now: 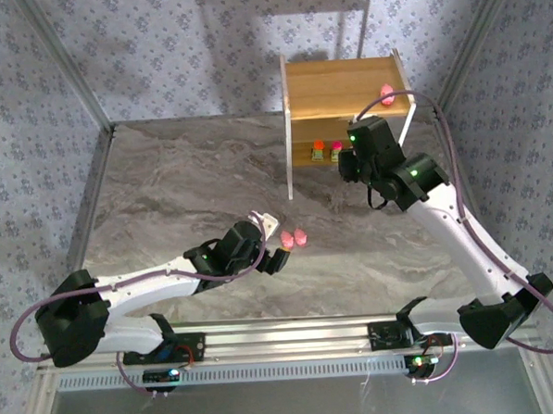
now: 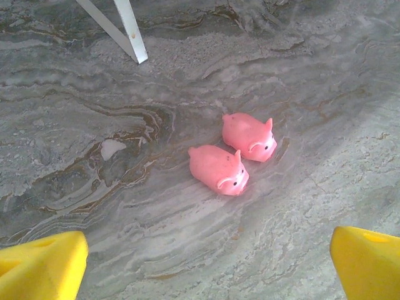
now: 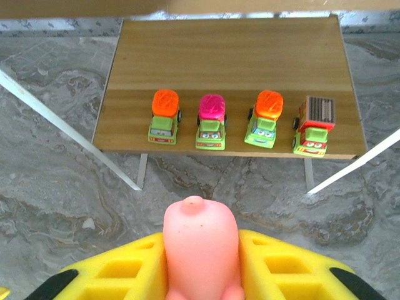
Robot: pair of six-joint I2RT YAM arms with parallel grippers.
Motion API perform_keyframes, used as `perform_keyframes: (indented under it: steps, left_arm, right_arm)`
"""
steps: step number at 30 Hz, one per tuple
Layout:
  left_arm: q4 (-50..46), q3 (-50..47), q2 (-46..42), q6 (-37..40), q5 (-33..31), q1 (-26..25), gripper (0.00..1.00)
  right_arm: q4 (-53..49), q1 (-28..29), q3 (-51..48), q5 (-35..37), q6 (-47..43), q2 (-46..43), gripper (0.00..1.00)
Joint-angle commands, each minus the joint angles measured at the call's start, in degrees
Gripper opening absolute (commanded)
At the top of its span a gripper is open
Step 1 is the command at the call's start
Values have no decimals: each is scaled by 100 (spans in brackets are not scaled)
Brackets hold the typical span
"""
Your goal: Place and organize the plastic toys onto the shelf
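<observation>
Right gripper is clamped on a small pink plastic pig, bottom centre, facing the light-brown wooden shelf; left gripper is spread open over two more pigs mid-frame. Likely light, squishy, so flanks should be pinched.

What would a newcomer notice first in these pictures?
A row of four toy trucks stands on the lower shelf board. The right hand grips a pink pig before it. Two more pink pigs stand side by side on the marble table before the open left hand.
</observation>
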Motion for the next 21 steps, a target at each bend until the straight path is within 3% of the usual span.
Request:
perform_keyframes:
  steps: [1, 21]
  left_arm:
    - [119, -31, -141, 84, 42, -3, 100]
    - [92, -50, -197, 106, -30, -11, 100]
  right_arm:
    - [-219, -87, 423, 51, -232, 121, 31]
    - [-721, -757, 2780, -298, -758, 1451, 32]
